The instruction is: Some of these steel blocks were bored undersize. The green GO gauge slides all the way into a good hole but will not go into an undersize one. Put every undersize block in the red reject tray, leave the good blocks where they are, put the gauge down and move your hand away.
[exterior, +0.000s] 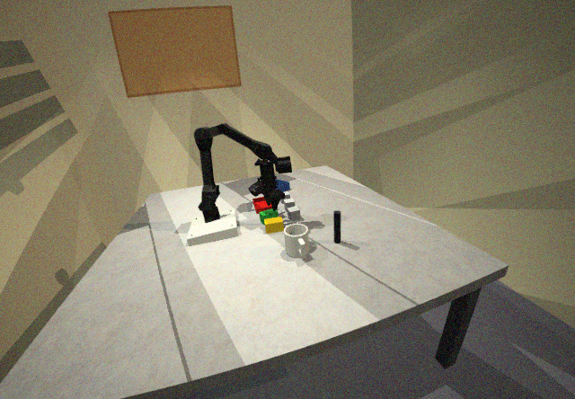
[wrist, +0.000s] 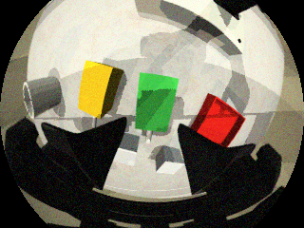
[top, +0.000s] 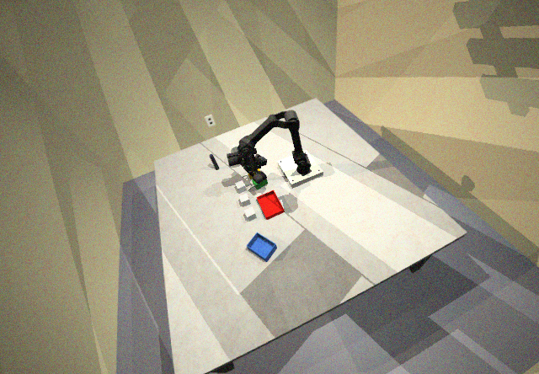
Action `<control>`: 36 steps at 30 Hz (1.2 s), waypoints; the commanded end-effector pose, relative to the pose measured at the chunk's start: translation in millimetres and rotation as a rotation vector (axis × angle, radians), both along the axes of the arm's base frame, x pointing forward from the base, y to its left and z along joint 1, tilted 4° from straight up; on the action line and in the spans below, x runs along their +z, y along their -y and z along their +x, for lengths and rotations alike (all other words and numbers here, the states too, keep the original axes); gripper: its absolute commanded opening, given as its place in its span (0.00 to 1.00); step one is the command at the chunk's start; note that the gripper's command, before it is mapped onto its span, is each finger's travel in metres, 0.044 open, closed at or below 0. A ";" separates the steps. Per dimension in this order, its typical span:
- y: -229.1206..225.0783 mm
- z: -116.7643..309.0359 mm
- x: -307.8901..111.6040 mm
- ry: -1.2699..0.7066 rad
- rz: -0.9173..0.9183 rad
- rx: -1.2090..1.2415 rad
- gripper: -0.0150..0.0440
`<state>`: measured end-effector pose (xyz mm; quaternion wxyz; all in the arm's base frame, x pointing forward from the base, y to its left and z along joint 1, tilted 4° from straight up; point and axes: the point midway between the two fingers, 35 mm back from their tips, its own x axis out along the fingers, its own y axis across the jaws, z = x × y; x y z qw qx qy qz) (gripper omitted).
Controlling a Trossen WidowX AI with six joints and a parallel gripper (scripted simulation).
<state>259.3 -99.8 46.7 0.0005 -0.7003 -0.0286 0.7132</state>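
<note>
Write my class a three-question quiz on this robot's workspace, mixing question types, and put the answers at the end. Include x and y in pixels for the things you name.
1. True or false: the gripper (top: 254,183) (exterior: 275,207) (wrist: 152,124) is holding the green gauge (top: 259,184) (exterior: 268,217) (wrist: 157,104).

2. Multiple choice: which thing stands upright on the table (top: 370,213) (exterior: 278,302)?
a) the yellow block (exterior: 274,225) (wrist: 95,90)
b) the black cylinder (top: 213,162) (exterior: 337,226)
c) the blue tray (top: 262,247) (exterior: 282,185)

3. Fill in the blank: the top view shows ___ small pale blocks in a row beside the red tray (top: 270,205) (exterior: 261,205) (wrist: 218,121).

Key: 1 false; 2 b; 3 three
</note>
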 end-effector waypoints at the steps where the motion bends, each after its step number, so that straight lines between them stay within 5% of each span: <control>1: 0.1 -0.5 -5.3 -0.004 -0.005 -0.006 0.76; 36: -1.7 -3.4 -53.9 -0.004 -0.005 -0.006 0.76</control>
